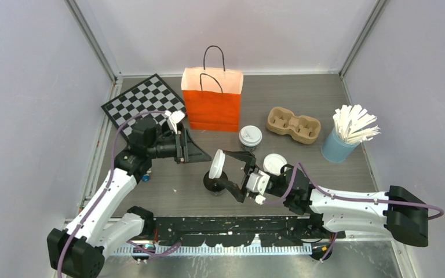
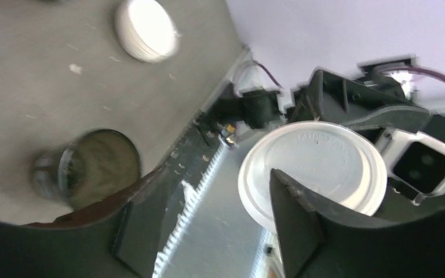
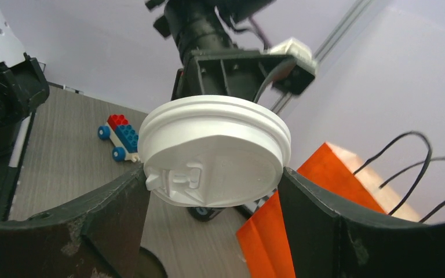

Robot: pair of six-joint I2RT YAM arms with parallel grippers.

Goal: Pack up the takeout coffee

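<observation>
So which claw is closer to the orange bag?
Left. The left claw sits just off the orange bag's near-left corner. The right claw, holding a white lid, is farther out in front of the bag, toward the arms.

A: Where's the takeout coffee (image 1: 250,138)?
B: On the bench (image 1: 266,95), before the bag's (image 1: 211,107) right corner; carrier (image 1: 294,124) farther right; checkerboard (image 1: 145,104) left of the bag; a lid (image 1: 216,165) above the open cup (image 1: 213,186), nearer.

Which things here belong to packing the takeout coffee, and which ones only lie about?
Job: takeout coffee, orange paper bag, sip lid in right end effector, black lidless cup.
Lying about: checkerboard, toy brick car, cup carrier, stirrer cup, second lid.
</observation>
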